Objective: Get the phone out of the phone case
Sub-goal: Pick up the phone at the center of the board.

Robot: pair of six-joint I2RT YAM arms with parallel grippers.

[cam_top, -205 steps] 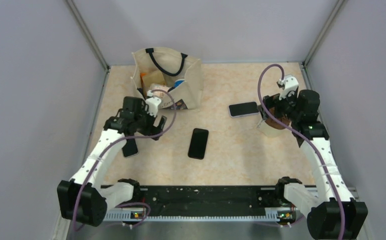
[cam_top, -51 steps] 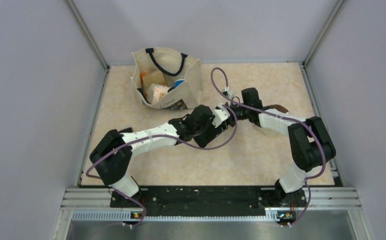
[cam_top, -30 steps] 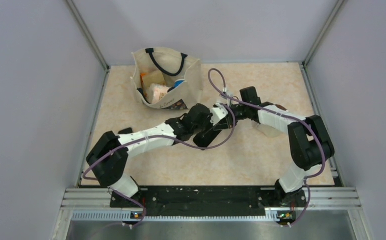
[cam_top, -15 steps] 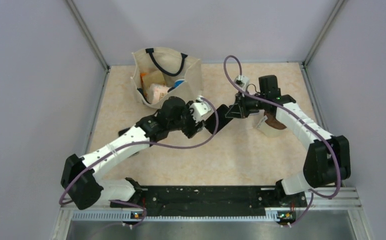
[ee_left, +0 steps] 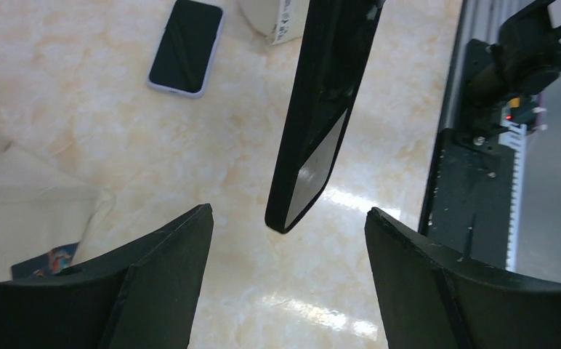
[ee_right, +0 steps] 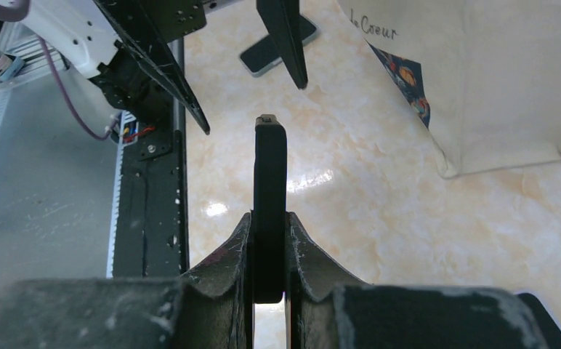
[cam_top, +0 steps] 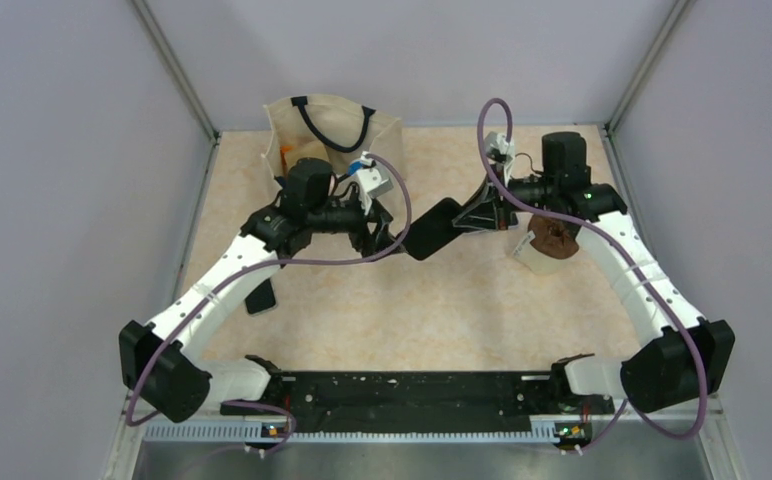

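Right hand (ee_right: 270,218) is the one doing the work here. In its wrist view we can see both fingers (ee_right: 235,251) clenched tight on the flat sides of the black phone case (ee_left: 314,109), gripping one end so the rest sticks out edge-on. From the top view the case hangs in the air over the middle of the counter (cam_top: 442,320), tilted, between the two arms.

Left hand (ee_left: 288,212) is spread wide but closing, with nothing gripped yet. The lower tip of the case pokes down into the gap between its two fingers (ee_left: 165,269) but touches neither of them, with clear space on both sides.

The phone (ee_left: 317,171) is sitting inside the case. We only get a sliver of its glossy grey face near the lower end, framed by the black rim.

Other stuff around: a second phone with a lilac edge (ee_left: 187,47) lies flat on the counter just beside a white cup (cam_top: 537,258), and another dark phone (cam_top: 259,297) lies near the left arm. The cream tote bag (cam_top: 387,150) stands at the back, right behind the left wrist — we can read "Le Coeur" on it in the right wrist view.
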